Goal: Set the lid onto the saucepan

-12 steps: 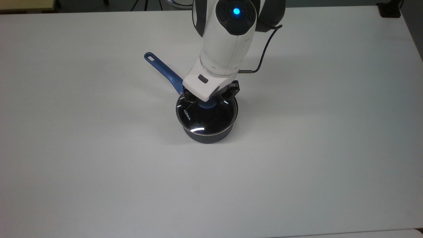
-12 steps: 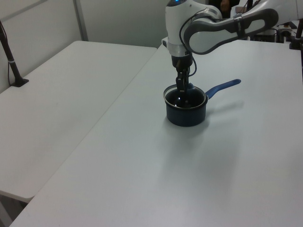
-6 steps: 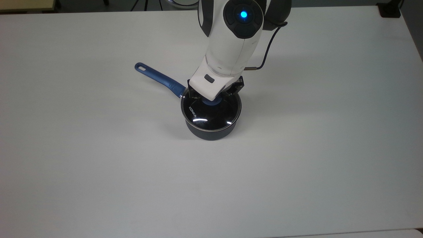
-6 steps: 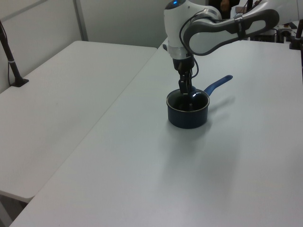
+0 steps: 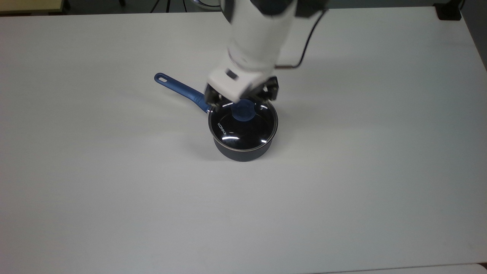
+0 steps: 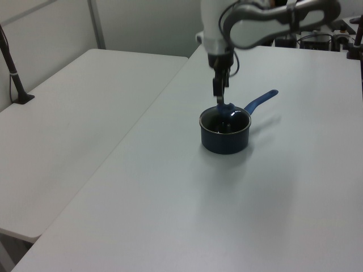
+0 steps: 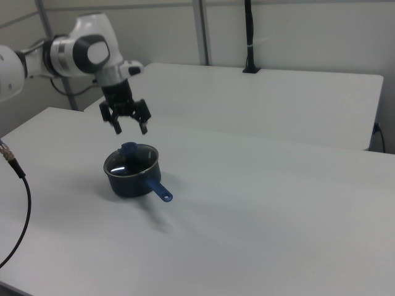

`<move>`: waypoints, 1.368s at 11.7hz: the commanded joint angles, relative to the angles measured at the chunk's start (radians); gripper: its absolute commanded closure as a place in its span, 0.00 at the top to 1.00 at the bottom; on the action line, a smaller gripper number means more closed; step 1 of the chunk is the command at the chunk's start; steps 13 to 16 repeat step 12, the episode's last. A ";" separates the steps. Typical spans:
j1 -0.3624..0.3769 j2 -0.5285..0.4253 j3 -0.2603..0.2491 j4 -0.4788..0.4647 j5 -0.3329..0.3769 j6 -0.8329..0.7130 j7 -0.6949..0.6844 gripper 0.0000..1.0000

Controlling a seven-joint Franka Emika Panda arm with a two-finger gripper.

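The dark saucepan [image 5: 242,153] [image 6: 224,141] [image 7: 128,184] stands mid-table, its blue handle [image 5: 182,91] pointing to the top view's upper left. The glass lid [image 5: 243,128] [image 7: 131,161] with its blue knob [image 5: 243,111] [image 6: 225,107] [image 7: 128,148] rests level on the pan's rim. My gripper [image 5: 241,99] [image 6: 221,95] [image 7: 130,128] hangs open just above the knob, clear of it, with nothing between its fingers [image 7: 117,126].
The white table [image 5: 114,190] stretches wide on every side of the pan. A second white table [image 6: 74,113] stands beside it in the left view. A black post [image 7: 249,37] rises at the back in the right view.
My gripper has let go of the knob, opened and risen above the lid. The pan's handle had swung counter-clockwise in the top view before that; the lid now lies flat on the pan.
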 commanded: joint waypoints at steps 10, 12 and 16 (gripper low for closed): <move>-0.425 -0.410 0.228 -0.239 -0.113 -0.105 -0.056 1.00; -0.427 -0.406 0.226 -0.231 -0.110 -0.108 -0.053 1.00; -0.427 -0.406 0.226 -0.231 -0.110 -0.108 -0.053 1.00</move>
